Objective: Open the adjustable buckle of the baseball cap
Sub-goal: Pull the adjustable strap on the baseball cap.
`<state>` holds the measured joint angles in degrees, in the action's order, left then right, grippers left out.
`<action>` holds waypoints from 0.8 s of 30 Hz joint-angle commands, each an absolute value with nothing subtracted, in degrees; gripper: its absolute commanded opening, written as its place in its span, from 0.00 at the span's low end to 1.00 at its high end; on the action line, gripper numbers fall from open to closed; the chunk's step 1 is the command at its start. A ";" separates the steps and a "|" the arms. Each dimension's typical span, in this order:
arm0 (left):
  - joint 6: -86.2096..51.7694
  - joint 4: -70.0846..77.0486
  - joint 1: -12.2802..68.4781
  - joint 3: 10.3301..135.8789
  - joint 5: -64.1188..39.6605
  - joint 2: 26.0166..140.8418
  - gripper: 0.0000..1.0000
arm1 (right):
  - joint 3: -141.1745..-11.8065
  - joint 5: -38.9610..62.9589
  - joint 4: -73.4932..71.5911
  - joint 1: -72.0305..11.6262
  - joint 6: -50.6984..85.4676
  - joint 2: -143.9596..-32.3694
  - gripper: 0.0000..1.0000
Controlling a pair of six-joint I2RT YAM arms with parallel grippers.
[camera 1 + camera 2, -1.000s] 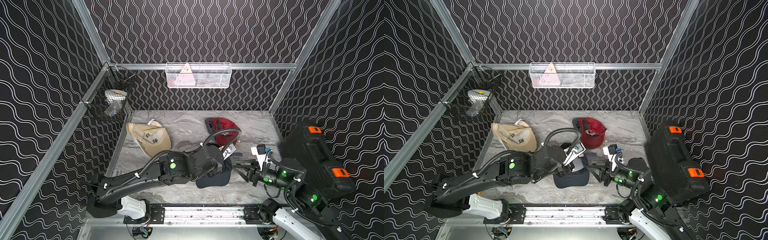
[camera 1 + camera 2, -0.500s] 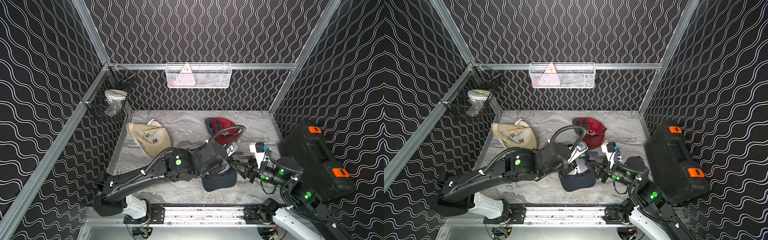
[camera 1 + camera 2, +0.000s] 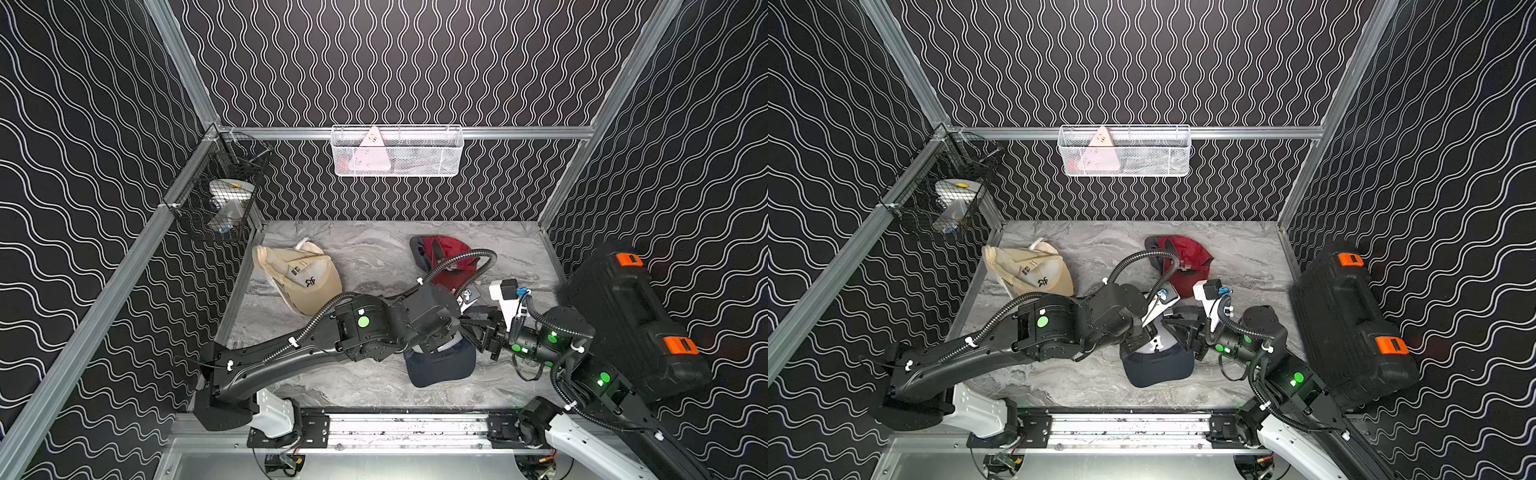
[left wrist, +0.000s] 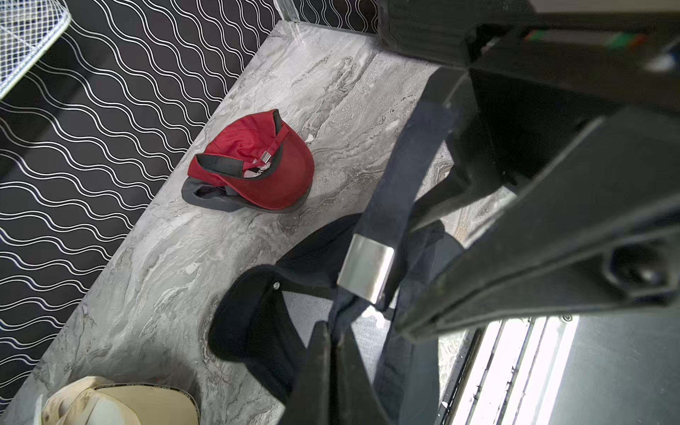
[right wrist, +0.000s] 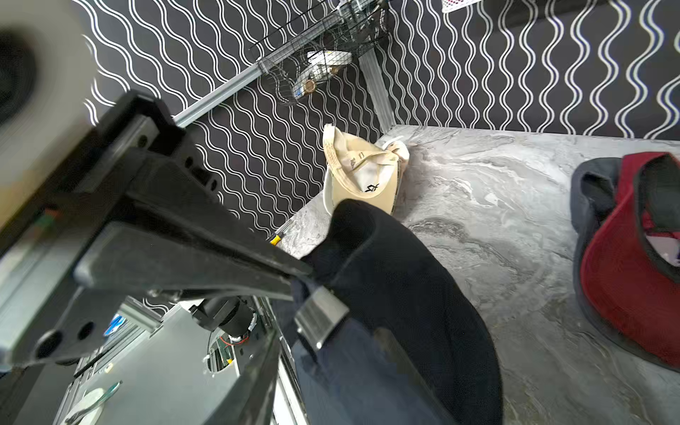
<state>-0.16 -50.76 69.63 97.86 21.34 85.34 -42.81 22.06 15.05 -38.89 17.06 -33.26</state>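
On the left wall hangs a black wire basket (image 3: 220, 199), and a beige cap (image 3: 299, 274) lies on the marble tabletop (image 3: 374, 257) below it. Front and centre sits the navy baseball cap (image 3: 440, 365), brim toward the rail and back raised. The left gripper (image 4: 333, 331) is pinched tight on its fabric just beside the silver buckle (image 4: 364, 270). The right gripper (image 3: 473, 332) has its jaws apart, astride the strap (image 4: 404, 165) at the buckle. A red cap (image 3: 451, 249) lies behind, and a black case (image 3: 623, 316) stands far right.

The navy cap (image 3: 1158, 368) is showing a white letter, apparently "R"; the beige cap (image 3: 1034, 274) is bearing a dark, illegible monogram.
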 commanded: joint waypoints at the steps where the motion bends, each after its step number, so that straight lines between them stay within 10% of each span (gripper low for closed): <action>1: -1.39 -50.58 69.52 98.78 20.83 85.53 0.00 | -43.07 19.91 12.00 -40.64 16.22 -33.89 0.44; 24: -3.17 -50.89 69.52 96.28 18.65 83.40 0.00 | -43.59 6.64 10.11 -50.83 15.18 -36.57 0.15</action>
<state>-1.74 -51.05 69.54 96.60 19.73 83.81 -43.24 8.32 12.95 -50.76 14.13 -36.73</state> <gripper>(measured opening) 0.075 0.162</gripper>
